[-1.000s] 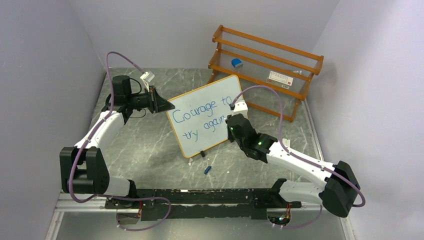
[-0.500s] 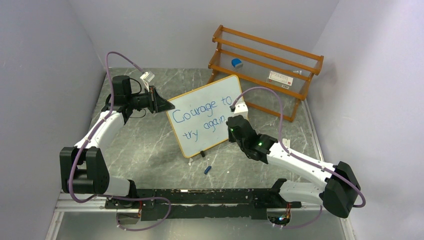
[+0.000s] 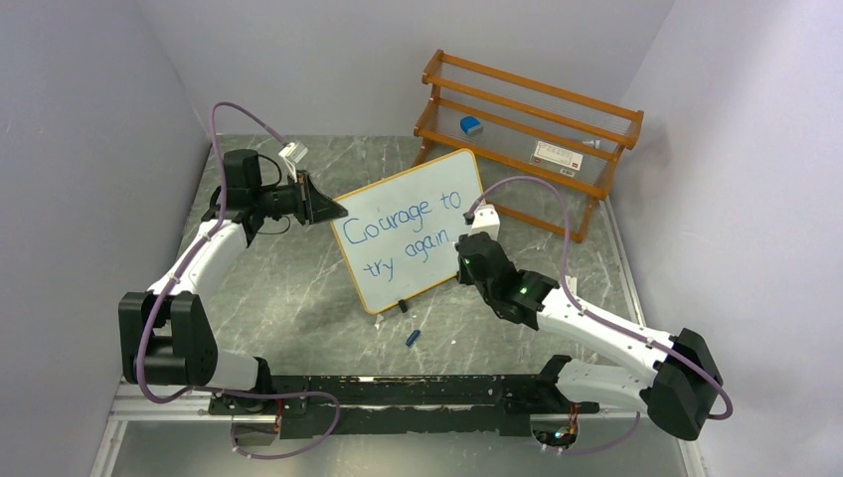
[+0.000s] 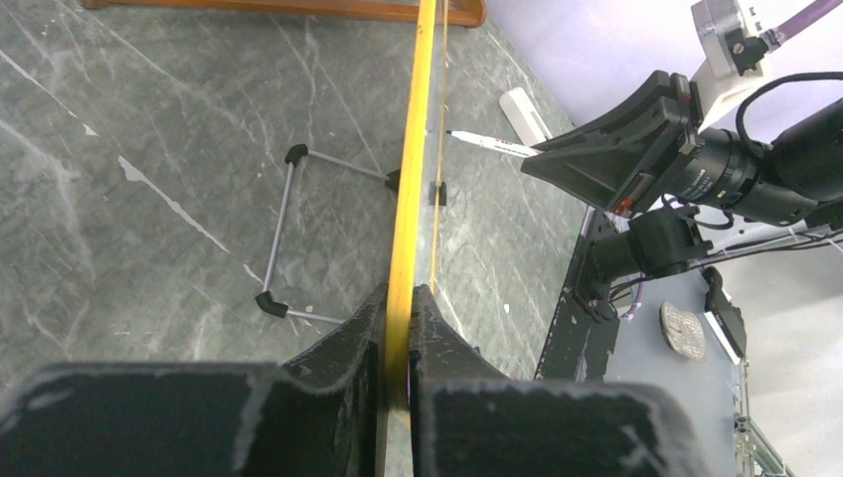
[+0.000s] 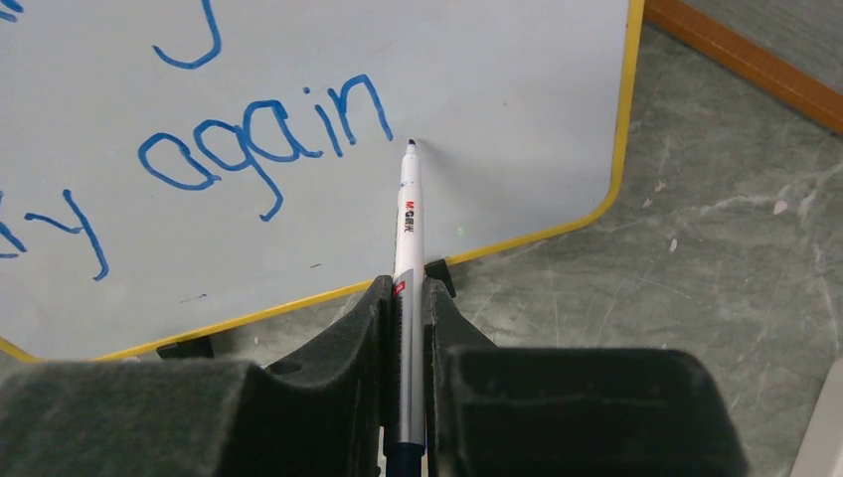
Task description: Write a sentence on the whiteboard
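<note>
whiteboard (image 3: 408,229): stands propped on wire feet mid-table, just in front of wooden rack (image 3: 527,129)
sentence (image 3: 398,237): blue "Courage to try again", 2 lines on board face
L gripper (image 4: 398,298): clamped on board's side frame
R gripper (image 5: 408,288): clamped on marker (image 5: 406,224), tip at board just right of "again"; contact unclear
small blue item (image 3: 413,338): on table near board's bottom corner
</note>
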Tool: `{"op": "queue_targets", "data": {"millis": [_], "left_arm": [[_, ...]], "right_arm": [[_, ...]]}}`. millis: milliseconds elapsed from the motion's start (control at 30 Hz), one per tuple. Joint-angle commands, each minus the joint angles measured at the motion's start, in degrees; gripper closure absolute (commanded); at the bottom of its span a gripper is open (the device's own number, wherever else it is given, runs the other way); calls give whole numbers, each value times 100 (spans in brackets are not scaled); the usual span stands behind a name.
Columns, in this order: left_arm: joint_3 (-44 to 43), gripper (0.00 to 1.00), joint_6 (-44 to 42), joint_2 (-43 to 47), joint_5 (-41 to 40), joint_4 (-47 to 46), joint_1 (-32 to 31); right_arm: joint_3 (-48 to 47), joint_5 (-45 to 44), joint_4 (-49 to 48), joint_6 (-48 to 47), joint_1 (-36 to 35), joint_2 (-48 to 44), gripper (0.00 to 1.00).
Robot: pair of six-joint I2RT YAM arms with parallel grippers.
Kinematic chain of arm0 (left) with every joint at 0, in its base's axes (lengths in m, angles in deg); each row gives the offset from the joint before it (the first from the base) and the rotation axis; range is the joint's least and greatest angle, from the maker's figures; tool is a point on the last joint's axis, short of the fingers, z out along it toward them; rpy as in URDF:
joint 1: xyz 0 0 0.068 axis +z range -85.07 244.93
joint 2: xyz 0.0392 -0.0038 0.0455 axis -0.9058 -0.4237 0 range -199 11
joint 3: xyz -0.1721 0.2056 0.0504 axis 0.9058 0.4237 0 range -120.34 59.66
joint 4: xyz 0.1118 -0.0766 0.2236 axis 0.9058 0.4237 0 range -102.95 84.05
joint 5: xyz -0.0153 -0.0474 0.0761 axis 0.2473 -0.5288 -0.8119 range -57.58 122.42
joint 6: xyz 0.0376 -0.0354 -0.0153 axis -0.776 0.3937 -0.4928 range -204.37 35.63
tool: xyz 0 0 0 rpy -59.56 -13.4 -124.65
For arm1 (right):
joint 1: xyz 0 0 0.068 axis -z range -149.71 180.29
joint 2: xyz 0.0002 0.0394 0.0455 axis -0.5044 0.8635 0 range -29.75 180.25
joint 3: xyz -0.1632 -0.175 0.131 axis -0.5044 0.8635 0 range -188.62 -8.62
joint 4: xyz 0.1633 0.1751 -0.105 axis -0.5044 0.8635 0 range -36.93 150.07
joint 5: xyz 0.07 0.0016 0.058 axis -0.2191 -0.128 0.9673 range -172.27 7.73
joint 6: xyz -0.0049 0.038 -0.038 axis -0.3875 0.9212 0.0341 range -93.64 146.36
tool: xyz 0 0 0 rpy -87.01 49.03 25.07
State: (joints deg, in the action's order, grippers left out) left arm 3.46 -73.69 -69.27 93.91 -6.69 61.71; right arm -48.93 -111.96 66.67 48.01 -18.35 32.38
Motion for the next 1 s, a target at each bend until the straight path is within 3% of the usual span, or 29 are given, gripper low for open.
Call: {"op": "queue_targets", "data": {"millis": [0,967], "left_arm": [[68,95,-378,-208,-657,400,-142],[57,95,-411,-194,-731,453,-136]], "right_arm": [[97,-110,-135,40,112,-37,100],[58,221,-400,-54,377,167,100]]}}
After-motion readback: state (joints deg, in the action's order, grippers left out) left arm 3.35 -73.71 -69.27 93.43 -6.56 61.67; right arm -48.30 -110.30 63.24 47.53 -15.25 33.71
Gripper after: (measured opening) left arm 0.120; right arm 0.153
